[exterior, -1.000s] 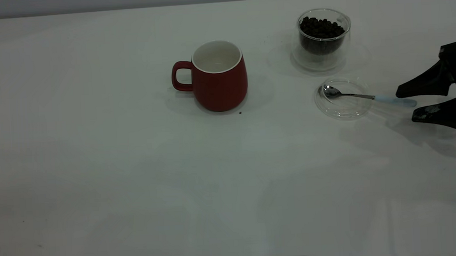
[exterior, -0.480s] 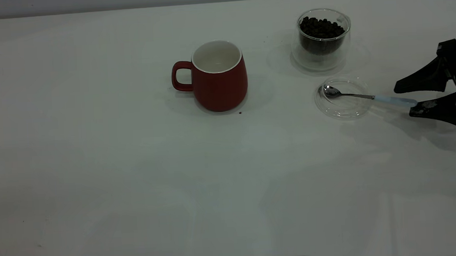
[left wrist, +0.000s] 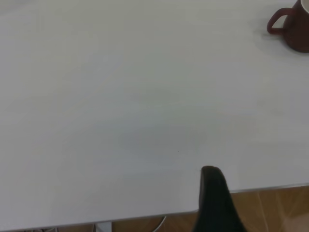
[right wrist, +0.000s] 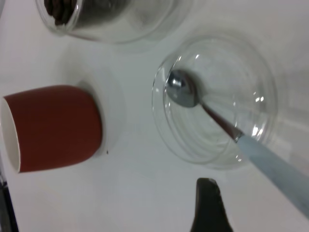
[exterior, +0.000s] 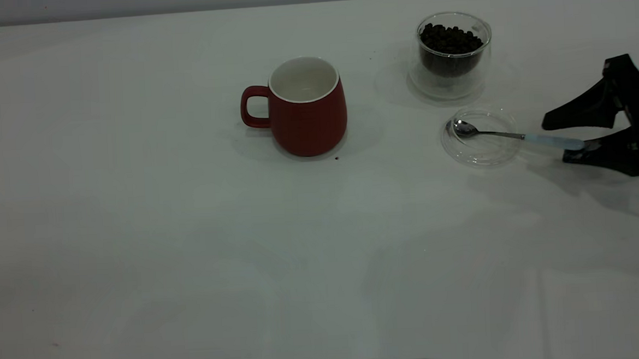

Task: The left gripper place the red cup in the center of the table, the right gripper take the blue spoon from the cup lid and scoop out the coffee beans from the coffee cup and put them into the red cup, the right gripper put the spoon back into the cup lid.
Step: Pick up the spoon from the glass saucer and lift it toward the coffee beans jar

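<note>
The red cup point(exterior: 307, 106) already stands upright near the middle of the desk point(exterior: 136, 238), a little toward the far edge, so the step in hand looks like fetching the spoon point(exterior: 514, 135). The right hand point(exterior: 563, 138) sits by the right edge with its two fingers spread apart, holding nothing, one on either side of the tip of the spoon's pale handle; whether the nearer finger touches the handle I cannot tell. The spoon's bowl lies in the lid point(exterior: 480, 137), its handle running out over the rim toward the right edge.

The next move, as I judge it, is to slide in a little along the handle and close on it, then lift without dragging the lid, which is light and may skid.

The glass cup point(exterior: 453, 52) with the beans point(exterior: 449, 38) stands just beyond the lid toward the far right corner, close enough that a lifted spoon could knock it. A stray bean point(exterior: 336, 158) lies by the red cup's base. Between lid and red cup nothing stands in the way.

The left hand point(left wrist: 217, 203) is parked off the desk's edge, well apart from the red cup; it is open
</note>
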Motion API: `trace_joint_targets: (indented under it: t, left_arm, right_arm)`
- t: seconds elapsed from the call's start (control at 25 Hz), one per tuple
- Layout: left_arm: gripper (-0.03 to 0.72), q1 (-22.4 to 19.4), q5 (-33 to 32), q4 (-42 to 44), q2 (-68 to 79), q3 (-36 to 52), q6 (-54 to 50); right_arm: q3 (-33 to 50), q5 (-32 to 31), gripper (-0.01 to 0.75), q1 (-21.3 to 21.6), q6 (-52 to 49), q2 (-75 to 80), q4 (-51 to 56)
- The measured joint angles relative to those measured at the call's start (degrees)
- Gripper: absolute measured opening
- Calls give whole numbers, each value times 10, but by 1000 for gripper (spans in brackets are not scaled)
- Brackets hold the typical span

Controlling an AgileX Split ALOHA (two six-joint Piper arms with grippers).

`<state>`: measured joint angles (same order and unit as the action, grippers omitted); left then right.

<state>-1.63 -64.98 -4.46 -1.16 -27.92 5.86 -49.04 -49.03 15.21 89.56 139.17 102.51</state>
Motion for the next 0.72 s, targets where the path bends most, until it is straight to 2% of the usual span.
trace_joint_targets:
  t: [0.28,0.72]
  left_arm:
    - [533,0,0,0,0,0,0]
    - [533,0,0,0,0,0,0]
  right_arm:
    - [-1,-15,531,-4,0,19,0]
    - [-2,-19,386,-4,1,19,0]
